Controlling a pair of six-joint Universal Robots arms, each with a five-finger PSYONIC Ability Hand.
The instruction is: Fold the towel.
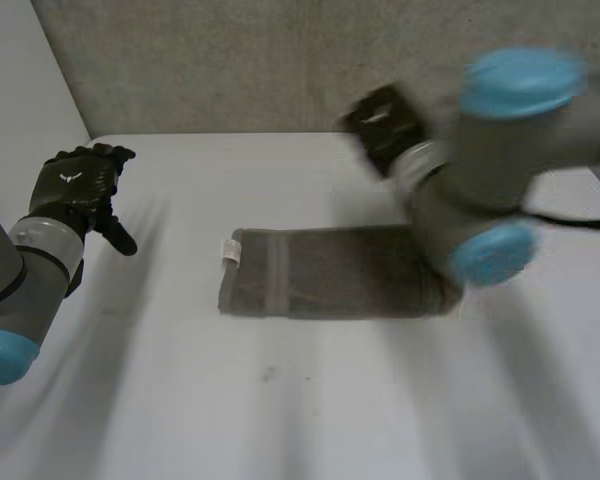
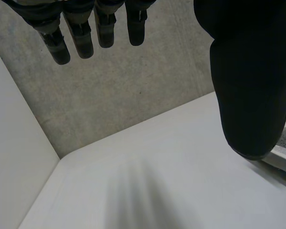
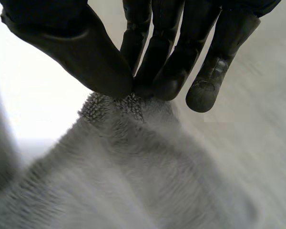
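A grey towel (image 1: 330,272) lies folded into a long strip across the middle of the white table (image 1: 280,420), with a white label (image 1: 230,250) at its left end. My right arm (image 1: 480,190) crosses the strip's right end and hides it. My right hand (image 1: 385,125) shows past the arm, toward the table's far edge. In the right wrist view the right hand (image 3: 86,52) pinches a fluffy corner of the towel (image 3: 133,167) between thumb and fingertips. My left hand (image 1: 75,185) hovers at the table's left side, well away from the towel, and its fingers (image 2: 95,28) are straight.
A grey wall (image 1: 230,70) runs along the table's far edge, and a pale side wall (image 2: 14,143) meets it at the left. Bare table lies in front of the towel and to its left.
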